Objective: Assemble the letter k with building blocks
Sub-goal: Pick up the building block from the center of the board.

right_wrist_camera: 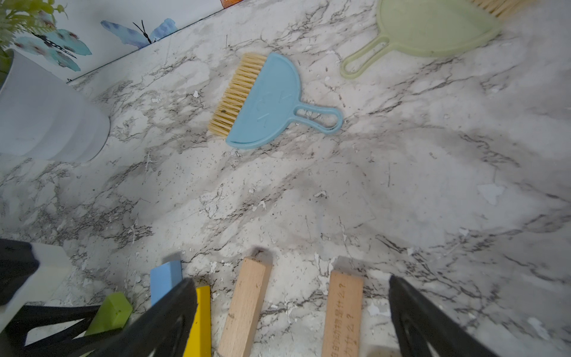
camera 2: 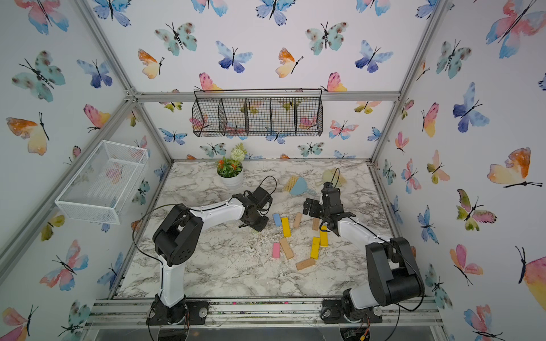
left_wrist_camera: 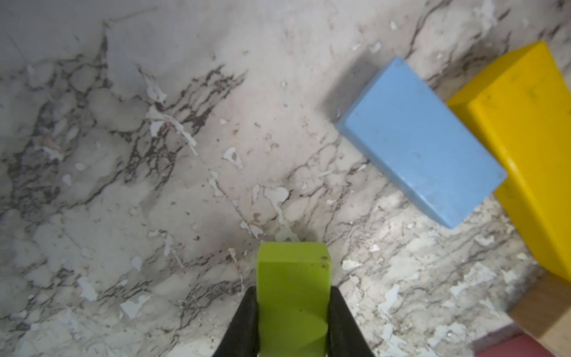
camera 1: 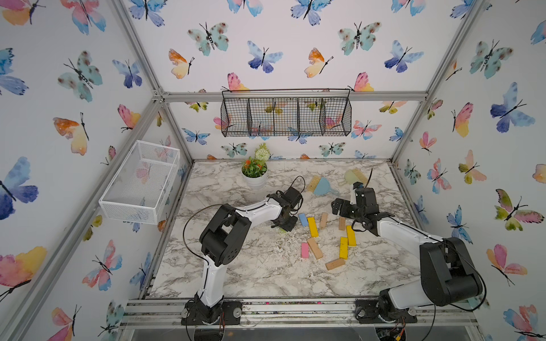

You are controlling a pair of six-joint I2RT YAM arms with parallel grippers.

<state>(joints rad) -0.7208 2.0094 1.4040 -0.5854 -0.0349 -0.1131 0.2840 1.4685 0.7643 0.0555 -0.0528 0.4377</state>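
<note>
Gripping the lime-green block point(left_wrist_camera: 293, 272) with the left tool point(left_wrist_camera: 293, 292), jaws closed on its two long sides, one end sticking out past the fingertips; holding it low at the marble worktop point(left_wrist_camera: 154, 154), near the light-blue block point(left_wrist_camera: 423, 139) and the yellow block point(left_wrist_camera: 525, 139) just beside that, resting or lifted being impossible to tell. Hanging the right tool point(right_wrist_camera: 290, 279) wide open, gripping nothing, over a plain tan block point(right_wrist_camera: 247, 303) and a printed tan block point(right_wrist_camera: 343, 312) lying apart between its spread fingers
</note>
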